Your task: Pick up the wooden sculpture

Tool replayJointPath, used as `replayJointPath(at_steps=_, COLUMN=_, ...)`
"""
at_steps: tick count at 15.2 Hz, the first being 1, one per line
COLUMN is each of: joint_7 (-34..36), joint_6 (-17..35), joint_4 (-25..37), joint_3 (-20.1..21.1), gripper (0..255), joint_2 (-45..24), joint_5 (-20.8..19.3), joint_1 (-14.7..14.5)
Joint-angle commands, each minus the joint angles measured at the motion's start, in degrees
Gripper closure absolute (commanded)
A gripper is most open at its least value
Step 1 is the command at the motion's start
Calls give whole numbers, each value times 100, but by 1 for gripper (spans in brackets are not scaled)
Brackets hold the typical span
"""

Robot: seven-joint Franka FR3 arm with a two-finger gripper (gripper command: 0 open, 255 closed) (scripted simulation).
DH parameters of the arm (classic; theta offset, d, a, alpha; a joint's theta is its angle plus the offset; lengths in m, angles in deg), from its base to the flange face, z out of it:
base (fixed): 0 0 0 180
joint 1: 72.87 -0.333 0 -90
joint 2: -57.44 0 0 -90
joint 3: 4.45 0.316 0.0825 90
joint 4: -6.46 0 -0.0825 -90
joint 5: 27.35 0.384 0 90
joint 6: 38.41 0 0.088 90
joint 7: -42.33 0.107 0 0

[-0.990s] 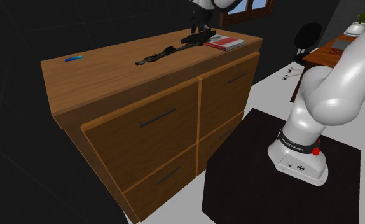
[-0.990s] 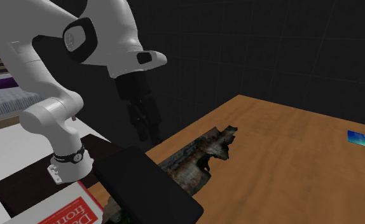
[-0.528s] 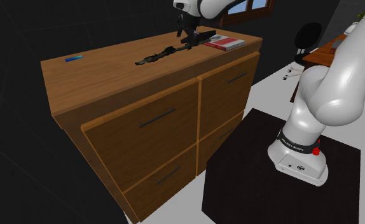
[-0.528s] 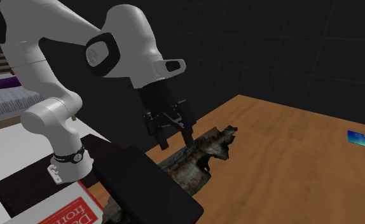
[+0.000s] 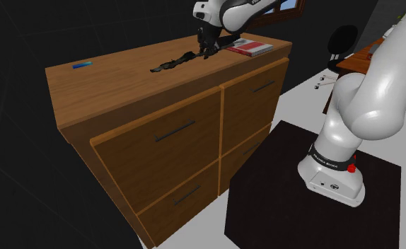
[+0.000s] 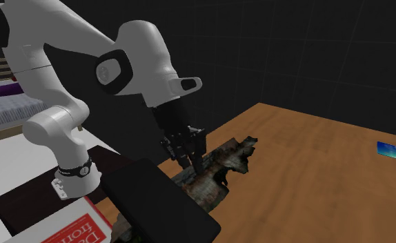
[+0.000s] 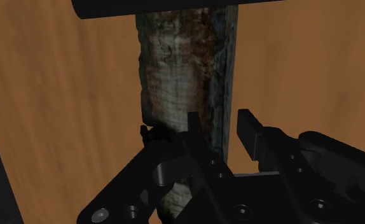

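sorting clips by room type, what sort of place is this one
Probably a room in a home, perhaps a study. It has a wooden chest of drawers with a book on top, a black office chair beside a desk, and a wood-framed window beyond.

The white arm (image 5: 364,99) is arched up and over, with the wrist turned downward and the black gripper (image 6: 195,163) lowered (fingers (image 7: 247,125) held apart).
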State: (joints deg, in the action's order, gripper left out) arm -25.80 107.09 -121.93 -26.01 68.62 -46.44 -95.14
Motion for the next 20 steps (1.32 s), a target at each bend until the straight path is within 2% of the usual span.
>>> replayJointPath(at_steps=1, joint_7=0, joint_6=7, joint_4=-3, joint_3=-1, gripper=255, joint_2=-3, joint_5=0, joint_1=0)
replayJointPath(at_steps=8, joint_7=7, joint_6=28, joint_4=-19, joint_3=-2, gripper=255, joint_2=-9, joint_5=-5, joint_1=2)
replayJointPath(at_steps=20, joint_7=-191, joint_6=-898, joint_4=673, joint_3=68, gripper=255, joint_2=239, joint_5=145, joint_1=-69)
